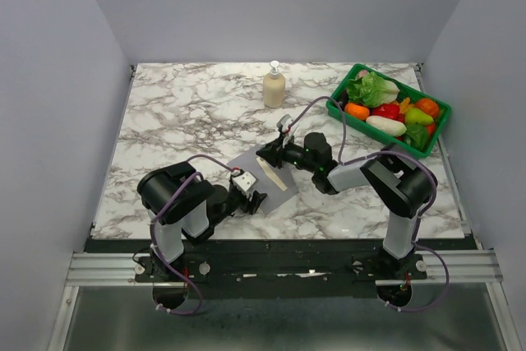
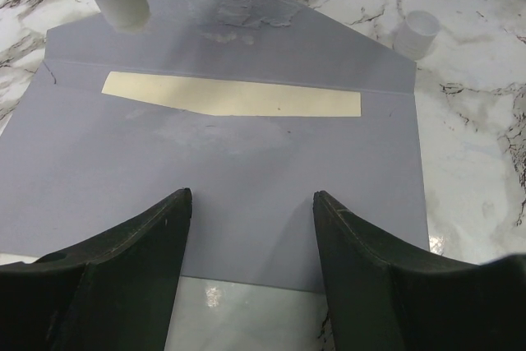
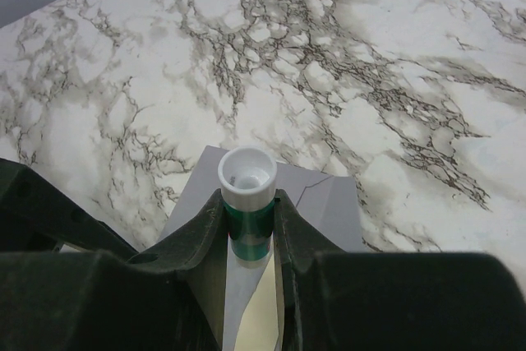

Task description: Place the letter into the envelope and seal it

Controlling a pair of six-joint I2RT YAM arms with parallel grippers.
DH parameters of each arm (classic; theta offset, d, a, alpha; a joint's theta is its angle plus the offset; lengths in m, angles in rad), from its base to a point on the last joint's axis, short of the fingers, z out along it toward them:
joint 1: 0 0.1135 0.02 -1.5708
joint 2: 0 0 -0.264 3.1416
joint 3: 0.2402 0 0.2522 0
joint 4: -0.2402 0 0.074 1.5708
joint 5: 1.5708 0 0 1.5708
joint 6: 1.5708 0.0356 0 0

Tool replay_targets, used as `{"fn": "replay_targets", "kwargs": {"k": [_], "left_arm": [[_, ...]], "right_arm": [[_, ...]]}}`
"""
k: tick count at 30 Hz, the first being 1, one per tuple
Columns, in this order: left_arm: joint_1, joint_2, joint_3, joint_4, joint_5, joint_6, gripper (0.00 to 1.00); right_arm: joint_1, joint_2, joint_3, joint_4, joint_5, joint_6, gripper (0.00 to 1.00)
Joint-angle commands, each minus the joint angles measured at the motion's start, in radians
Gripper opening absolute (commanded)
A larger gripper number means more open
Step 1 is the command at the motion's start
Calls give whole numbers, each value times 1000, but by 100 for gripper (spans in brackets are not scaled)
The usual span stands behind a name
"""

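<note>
The grey envelope (image 2: 214,170) lies flat with its flap open and wet glue smears on the flap. The cream letter (image 2: 234,98) is inside, showing as a strip under the flap fold. My left gripper (image 2: 251,203) is open and empty, its fingers over the envelope's near edge. My right gripper (image 3: 249,207) is shut on an uncapped green-and-white glue stick (image 3: 246,177), held over the flap's left end. In the top view the envelope (image 1: 283,193) and letter (image 1: 276,176) lie between the left gripper (image 1: 256,200) and the right gripper (image 1: 269,156).
The glue stick's white cap (image 2: 413,33) stands on the marble just beyond the envelope's right corner. A soap dispenser (image 1: 274,86) stands at the back centre. A green basket (image 1: 370,127) of toy vegetables sits at the back right.
</note>
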Motion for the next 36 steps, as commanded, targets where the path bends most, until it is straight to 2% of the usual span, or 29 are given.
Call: {"fn": "replay_targets", "kwargs": {"k": [1,8,29,36], "left_arm": [[4,46,-36,179,-32,-8,72],[2,39,-39,179,-41,-2,72],[1,45,-41,178,123,13,69],[-59,51,-41,175,117,29,69]], "right_arm": [[2,48,-19,168,-53,-72,1],[24,37,-38,162,-56,-95,1],[67,124,-93,242,48,-118,1],[68,127,-97,242,68,-122,1]]}}
